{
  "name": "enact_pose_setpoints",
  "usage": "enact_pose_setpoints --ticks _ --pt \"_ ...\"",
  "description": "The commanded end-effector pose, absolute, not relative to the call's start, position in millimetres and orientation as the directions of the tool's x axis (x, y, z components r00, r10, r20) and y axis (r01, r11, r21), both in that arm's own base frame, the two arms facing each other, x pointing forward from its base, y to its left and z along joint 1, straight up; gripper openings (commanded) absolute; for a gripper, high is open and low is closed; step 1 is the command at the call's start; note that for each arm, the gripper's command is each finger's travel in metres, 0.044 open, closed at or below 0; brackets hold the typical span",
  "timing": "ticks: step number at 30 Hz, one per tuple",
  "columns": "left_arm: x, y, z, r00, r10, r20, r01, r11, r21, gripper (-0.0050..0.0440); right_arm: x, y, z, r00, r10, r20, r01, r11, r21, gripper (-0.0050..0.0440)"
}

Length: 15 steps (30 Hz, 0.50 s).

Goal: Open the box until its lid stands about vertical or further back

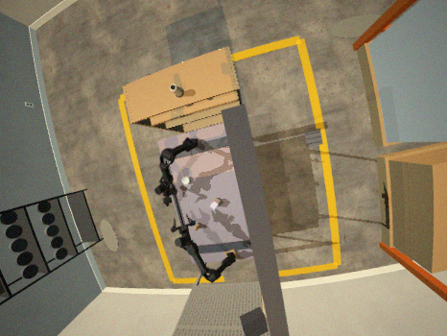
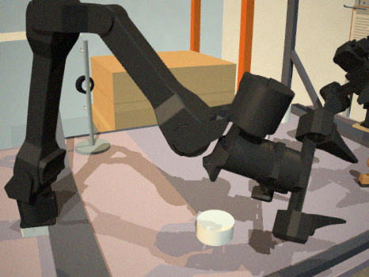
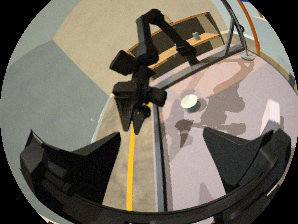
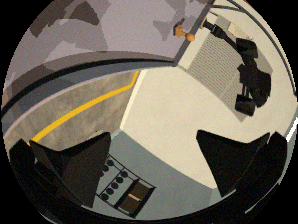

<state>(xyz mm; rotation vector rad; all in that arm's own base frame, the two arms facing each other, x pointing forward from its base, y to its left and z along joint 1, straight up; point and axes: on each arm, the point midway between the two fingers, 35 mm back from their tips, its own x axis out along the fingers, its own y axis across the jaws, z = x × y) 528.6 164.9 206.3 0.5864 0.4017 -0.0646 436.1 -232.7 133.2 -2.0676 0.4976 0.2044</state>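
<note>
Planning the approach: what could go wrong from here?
Right jaws stand open near the white disc; a low sweep might knock it. They also face the left arm, so moving both together may cause a clash.
</note>
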Motion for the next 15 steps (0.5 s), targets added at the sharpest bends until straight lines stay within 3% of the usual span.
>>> enact_pose_setpoints --ticks 1,15 --pt "518 145 236 0.940 0.049 -0.337 0.137 0.851 0.507 0.0440 460 -217 146 0.910 -0.291 -0.295 -0.386 -0.336 -0.859 0.0440" --pt "482 90 265 0.960 0.026 -0.280 0.083 0.925 0.370 0.0440 517 -144 153 0.905 -0.375 -0.202 -0.147 0.170 -0.974 0.0440"
